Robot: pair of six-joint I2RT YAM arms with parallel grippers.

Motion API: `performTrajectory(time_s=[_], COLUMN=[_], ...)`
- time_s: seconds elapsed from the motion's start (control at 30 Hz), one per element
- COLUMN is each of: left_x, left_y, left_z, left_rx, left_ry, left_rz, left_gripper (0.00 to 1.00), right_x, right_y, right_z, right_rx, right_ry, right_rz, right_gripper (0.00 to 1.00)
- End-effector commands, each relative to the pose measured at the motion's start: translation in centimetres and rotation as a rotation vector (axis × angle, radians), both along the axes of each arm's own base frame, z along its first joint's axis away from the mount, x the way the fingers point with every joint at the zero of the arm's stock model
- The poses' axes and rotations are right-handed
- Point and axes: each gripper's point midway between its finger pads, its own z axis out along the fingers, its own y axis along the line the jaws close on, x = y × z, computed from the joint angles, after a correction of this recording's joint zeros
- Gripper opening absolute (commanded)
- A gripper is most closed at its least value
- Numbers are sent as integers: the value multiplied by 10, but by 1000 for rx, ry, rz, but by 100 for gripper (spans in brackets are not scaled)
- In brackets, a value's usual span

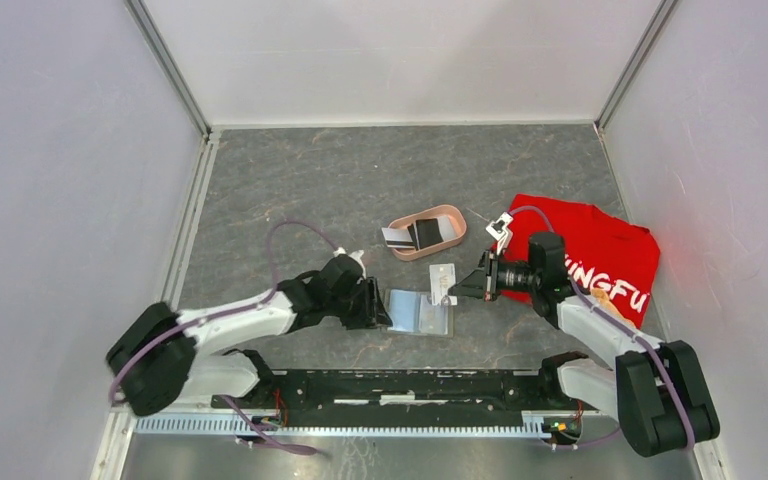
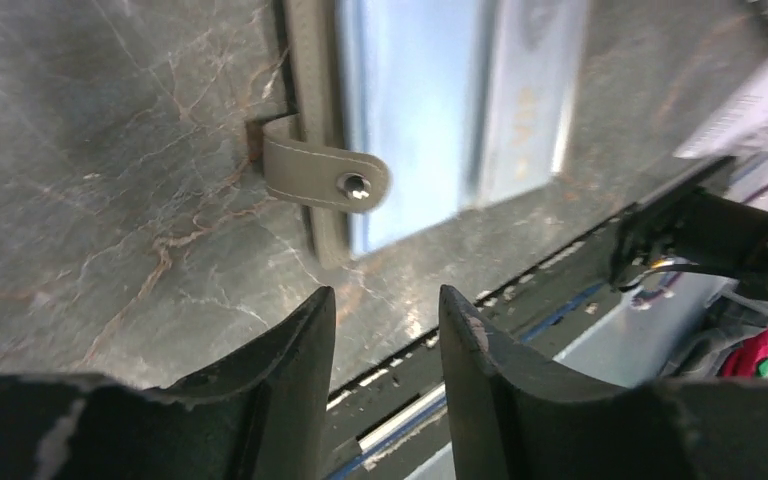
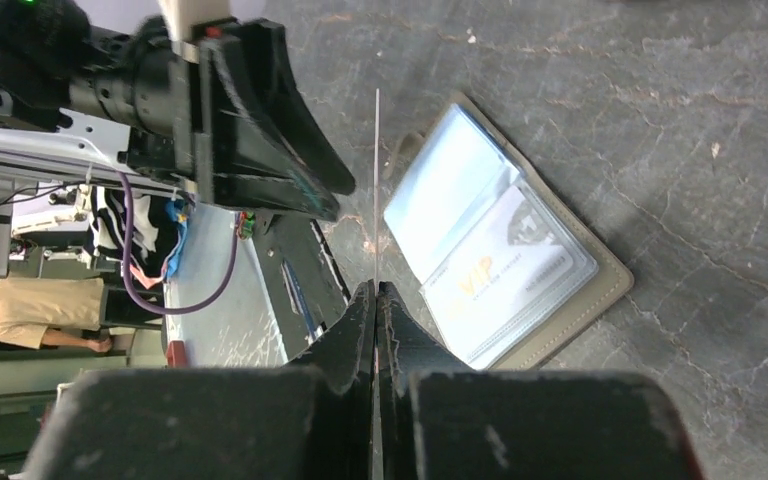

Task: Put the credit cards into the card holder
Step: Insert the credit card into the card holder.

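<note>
While the right jaws are closed on the end of one credit card [image 1: 443,283], holding it out over the holder's right side, the card holder [image 1: 422,312] lies open, pockets up, on the tabletop [image 1: 360,170] near the middle of its near edge. One pocket carries a VIP card [image 3: 505,275]; the other looks free, as far as I can judge. The left jaws stand parted with nothing between them, just beside the holder's strap tab [image 2: 325,180].

To seat the card well, I would tip it nearly flat, line its leading edge up with the pocket mouth and slide it slowly while the left jaws pin the holder against skidding.

Room between the two arms is tight. The pink tray [image 1: 425,232], with more cards [image 1: 400,237] in it, sits just beyond the holder, and a red T-shirt [image 1: 600,255] lies toward the right edge. Bare tabletop toward the far edge gives room to back out.
</note>
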Motion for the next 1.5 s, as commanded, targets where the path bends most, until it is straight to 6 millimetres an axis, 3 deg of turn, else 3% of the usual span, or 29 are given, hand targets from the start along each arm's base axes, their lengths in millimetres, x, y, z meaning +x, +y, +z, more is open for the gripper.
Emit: performTrajectory(time_s=[0.0,0.07,0.17,0.23,0.47,0.73,0.9,1.1,1.47], left_x=[19,25,31,35,52,55,55,51,46], left_y=[9,12,5,1,-34,-71,-78,-86,-92], left_z=[58,89,132,155,174,181,185,177,166], left_rx=[-103,-202,-444,-597,-700,-892,-914,-916,-928], left_ry=[-199,-336,-537,-625,-649,-578,-577,-530,-477], left_rz=[95,104,111,139,103,47,18,-18,-44], left_gripper=[53,67,98,100,99,77,70,61,56], right_x=[-4,-7,-10,-12,-15,-18,-18,-18,-18], right_y=[2,3,6,7,9,11,12,13,14], right_z=[17,22,28,30,41,51,53,57,59], right_rx=[66,99,139,152,192,211,214,223,227], right_ry=[-139,-163,-171,-163,-178,-194,-194,-193,-194], right_rz=[44,75,108,125,145,169,170,177,179], right_gripper=[0,0,0,0,0,0,0,0,0])
